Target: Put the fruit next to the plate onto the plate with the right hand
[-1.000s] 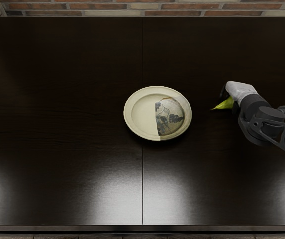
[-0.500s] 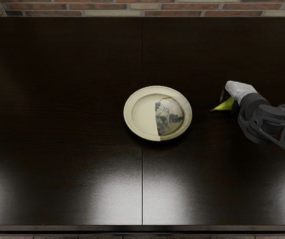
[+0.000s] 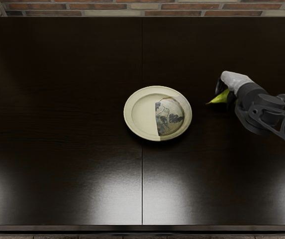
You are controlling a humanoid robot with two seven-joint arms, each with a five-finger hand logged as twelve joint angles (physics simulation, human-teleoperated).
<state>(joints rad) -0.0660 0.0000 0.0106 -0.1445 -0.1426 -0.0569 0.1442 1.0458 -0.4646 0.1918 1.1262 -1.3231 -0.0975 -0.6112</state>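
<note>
On my head view, the robot's pale grey right hand (image 3: 233, 81) sits at the right of the dark, glossy wooden table (image 3: 62, 149). Its black jointed arm (image 3: 267, 115) runs in from the right edge of the frame. The hand is clenched over a yellow-green pointed fruit (image 3: 219, 98). Only the fruit's tapered tip pokes out below and to the left of the knuckles, aiming toward the table's middle. I cannot tell whether the fruit touches the tabletop or hangs just above it.

The round cream ceramic plate (image 3: 132, 110) lies near the centre of the table, with a blue-grey painted pattern covering its right half. The fruit is off the plate, to its right, with a strip of bare table between the tip and the rim. A red brick wall (image 3: 132, 7) runs along the top edge.
</note>
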